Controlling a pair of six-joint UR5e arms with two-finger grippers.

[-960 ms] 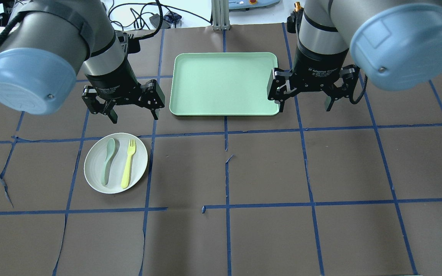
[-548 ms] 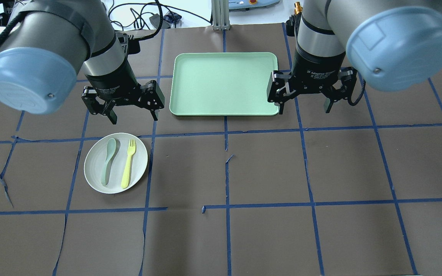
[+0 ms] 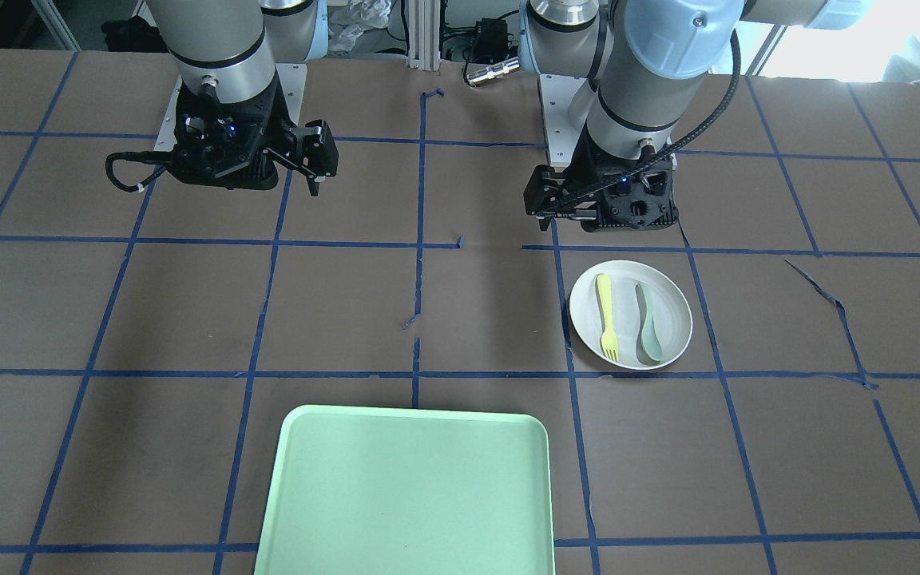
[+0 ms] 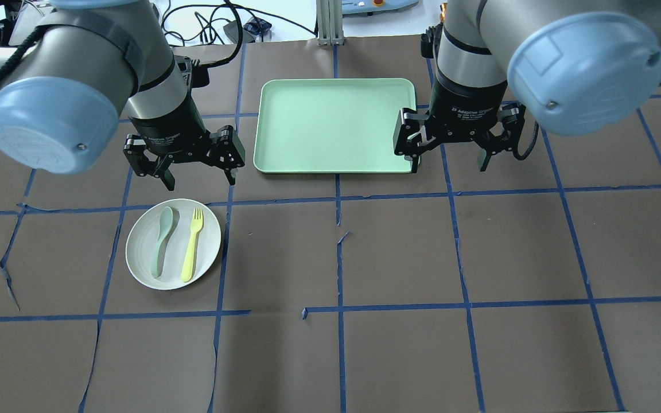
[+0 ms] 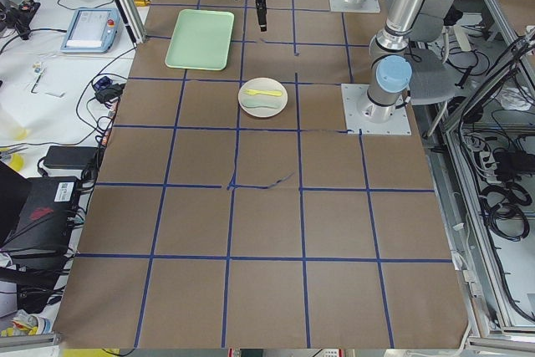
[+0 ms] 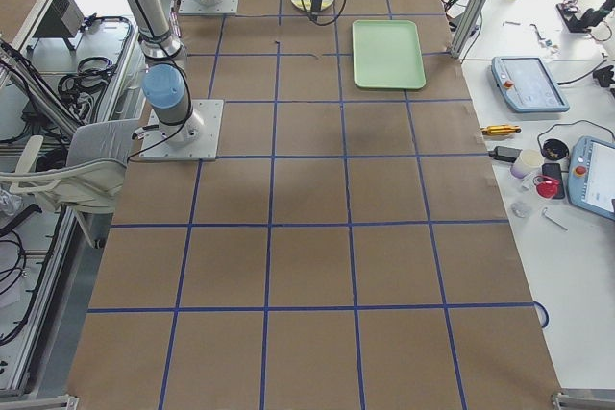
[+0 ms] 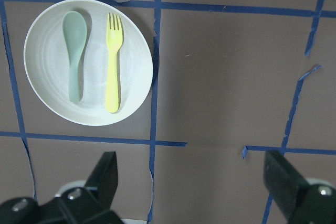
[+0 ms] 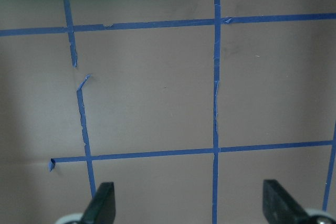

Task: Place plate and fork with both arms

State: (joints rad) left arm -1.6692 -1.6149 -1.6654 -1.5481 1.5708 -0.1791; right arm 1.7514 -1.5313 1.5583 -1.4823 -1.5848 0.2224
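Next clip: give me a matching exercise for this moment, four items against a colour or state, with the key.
Items:
1 fork
2 spoon
3 tray
4 left gripper

Descriptions:
a open, holding nothing, above the table
b mint green, rectangular
c pale yellow, lying on the plate
d teal-green, lying on the plate

Pairs: 1-c, 2-d, 3-b, 4-a

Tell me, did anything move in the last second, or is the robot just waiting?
Only the arms crept. In the overhead view the left gripper slid slightly down toward the plate, and the right gripper drifted slightly left and down, by the tray. Nothing was grasped; both stay open and empty. Plate, fork, spoon and tray have not moved.
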